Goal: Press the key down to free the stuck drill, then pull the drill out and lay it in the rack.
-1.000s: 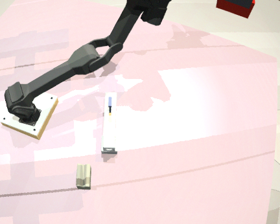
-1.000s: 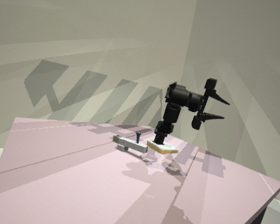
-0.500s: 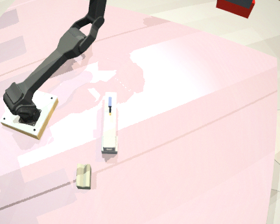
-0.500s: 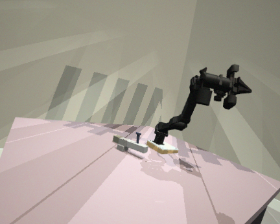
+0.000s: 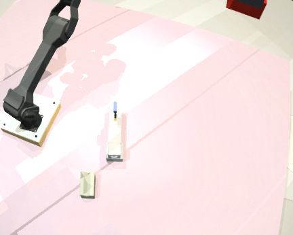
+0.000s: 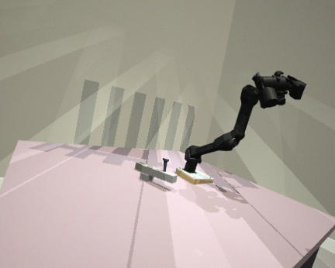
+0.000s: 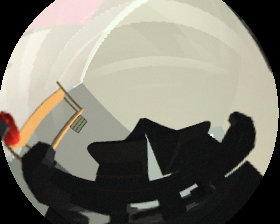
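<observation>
The drill (image 5: 114, 106) (image 6: 165, 164) has a blue handle and a dark shank, and stands upright in a long pale block (image 5: 114, 134) (image 6: 162, 174). A grey slotted piece (image 5: 114, 156) is at the block's lower end in the top view; whether this is the key, and whether it is pressed, I cannot tell. A small beige-green grooved block (image 5: 87, 185), seemingly the rack, lies apart from it with no drill on it. My gripper (image 6: 298, 86) (image 7: 142, 120) is shut and empty, raised high and away from them; it is outside the top view.
The arm's base stands on a white, wood-edged plate (image 5: 49, 110) (image 6: 199, 179), to the left of the long block in the top view. A red box (image 5: 247, 9) is beyond the table edge. An orange-framed piece of furniture (image 7: 42, 117) shows in the wrist view.
</observation>
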{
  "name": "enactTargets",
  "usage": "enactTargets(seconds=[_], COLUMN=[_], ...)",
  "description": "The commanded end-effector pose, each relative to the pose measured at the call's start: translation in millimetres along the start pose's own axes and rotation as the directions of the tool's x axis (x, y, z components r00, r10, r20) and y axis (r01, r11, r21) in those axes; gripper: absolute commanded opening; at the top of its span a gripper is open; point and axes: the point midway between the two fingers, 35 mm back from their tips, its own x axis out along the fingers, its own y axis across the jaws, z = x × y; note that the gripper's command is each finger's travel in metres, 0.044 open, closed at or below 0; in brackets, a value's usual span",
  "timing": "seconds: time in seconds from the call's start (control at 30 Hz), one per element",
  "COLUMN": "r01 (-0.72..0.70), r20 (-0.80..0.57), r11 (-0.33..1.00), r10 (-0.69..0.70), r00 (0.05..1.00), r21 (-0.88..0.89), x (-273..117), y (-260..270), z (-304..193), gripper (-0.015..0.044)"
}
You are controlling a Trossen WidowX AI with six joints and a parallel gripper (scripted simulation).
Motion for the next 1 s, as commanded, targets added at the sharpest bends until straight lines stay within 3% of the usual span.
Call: enactTargets(seconds=[0.0,0.23,0.43,0.7,0.97], r01=[0.098,0.263,0.337,0.306,0.185], r20=[-0.058,-0.138,-0.194,-0.245,-0.270], r11=[0.976,0.839,0.662,0.428,0.294], r10=[-0.112,-0.367,-0.594,-0.837,-0.952], r00=[0.992,0.920,0.781,0.489,0.145], r21=[-0.195,-0.477,-0.670,-0.850,-0.938], x=[12.1,13.1,-17.9,-103.1,-211.7], y=[-57.4,-176.1,-278.2,-389.7,-453.1], z=[-5.2,-11.1,-13.1,-10.7,-4.5], gripper=[0.0000,0.0000,0.0000,0.0000,0.0000])
